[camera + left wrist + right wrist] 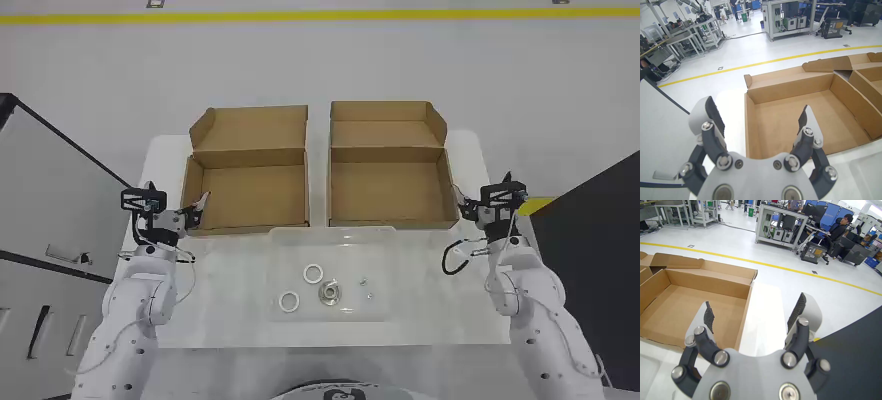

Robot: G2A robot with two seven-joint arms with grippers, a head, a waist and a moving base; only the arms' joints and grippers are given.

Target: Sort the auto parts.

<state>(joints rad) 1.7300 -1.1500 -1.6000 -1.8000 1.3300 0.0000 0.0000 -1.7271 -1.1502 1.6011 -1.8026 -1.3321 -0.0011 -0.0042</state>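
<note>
The left end effector (197, 211) hangs with its fingers spread wide, holding nothing, at the near left corner of the left cardboard box (250, 195). The right end effector (466, 208), likewise spread and holding nothing, sits by the near right corner of the right cardboard box (390, 190). Between the arms, a clear tray (300, 237) on the white worktop (220, 305) carries the auto parts: a white ring (313, 271), a second white ring (290, 301) and a round metal fitting (329, 293).

I recorded the left box (248, 190) and the right box (388, 185) side by side at the far side of the bench (230, 290). Just before them lay a tray (380, 250). In it, one ring (313, 272) lay behind a second ring (290, 301), and a third part (329, 294) lay right of both.
</note>
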